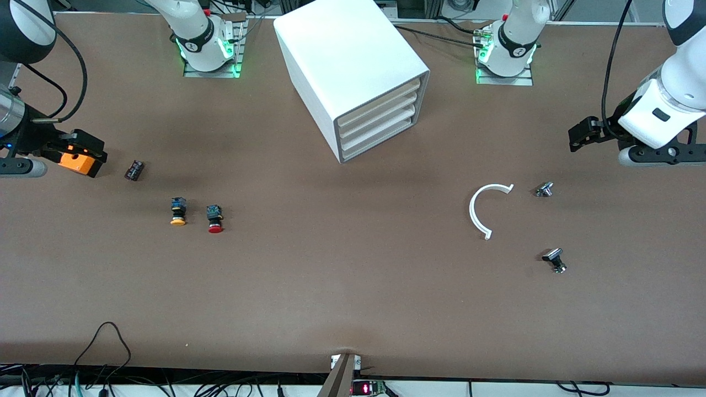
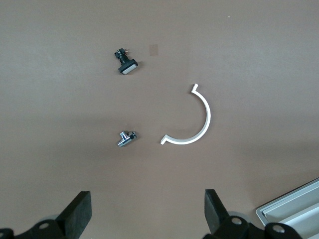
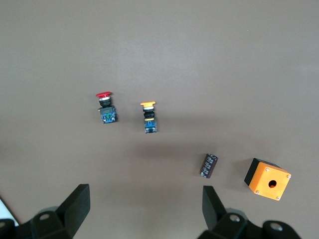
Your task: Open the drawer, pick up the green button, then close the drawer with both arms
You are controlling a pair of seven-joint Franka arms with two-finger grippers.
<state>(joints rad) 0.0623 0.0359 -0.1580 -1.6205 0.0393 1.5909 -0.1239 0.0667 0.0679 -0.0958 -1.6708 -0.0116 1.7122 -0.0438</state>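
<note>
Left gripper (image 2: 147, 214): jaws wide apart, nothing between them, hanging over bare brown table at the left arm's end; only the two matte black fingers (image 2: 215, 211) show in the left wrist view, their bases cut by the frame edge. In the front view the left arm (image 1: 659, 113) is a glossy white shell with dark joints and a black cable, partly cut off. Right gripper (image 3: 144, 211): also spread wide and empty, over the table at the right arm's end; in the front view its fingers show near the left edge, the arm behind them cut by the frame edge. Below the left gripper: a thin white plastic half-ring (image 2: 192, 119) with small outward tabs at both ends, a small shiny metal fitting (image 2: 127, 138), and a dark stubby part with a pale flat face (image 2: 125, 63), detail too small to read. Below the right gripper: a red-capped button (image 3: 105, 107), a yellow-capped button (image 3: 149, 117), both lying on their sides, a dark ribbed cylinder (image 3: 209, 165), and an orange box (image 3: 267, 179) with a black base and a round hole in its top. Mid-table, a white boxy cabinet (image 1: 342, 55), smooth and angled, with four cream-fronted drawers; the drawer (image 1: 378, 138), the lowest, is shut flush. The green-capped button is nowhere visible.
</note>
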